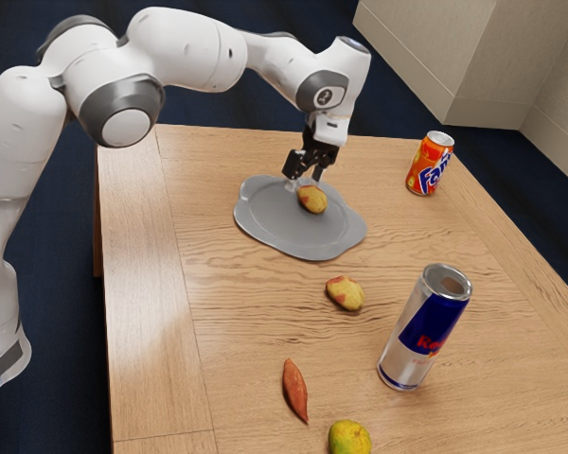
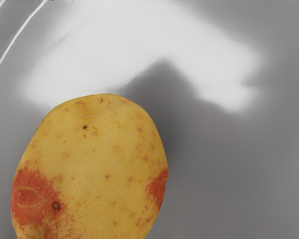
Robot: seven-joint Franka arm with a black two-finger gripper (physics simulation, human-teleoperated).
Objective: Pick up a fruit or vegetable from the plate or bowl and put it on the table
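The potato lay on the plate, inside its rim, toward the tabletop's far edge in the exterior view. My gripper hung open just above, its fingers parted, I judged, to straddle the potato before squeezing. The second potato rested beyond the plate's near edge, already on wood, where mine likewise needed to go.

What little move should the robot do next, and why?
I'd ease the black two-finger gripper down a little, as it probably needs to get around the yellow potato with red patches on the gray, wavy-edged plate. Its fingers look open and sit above the potato, not around it.
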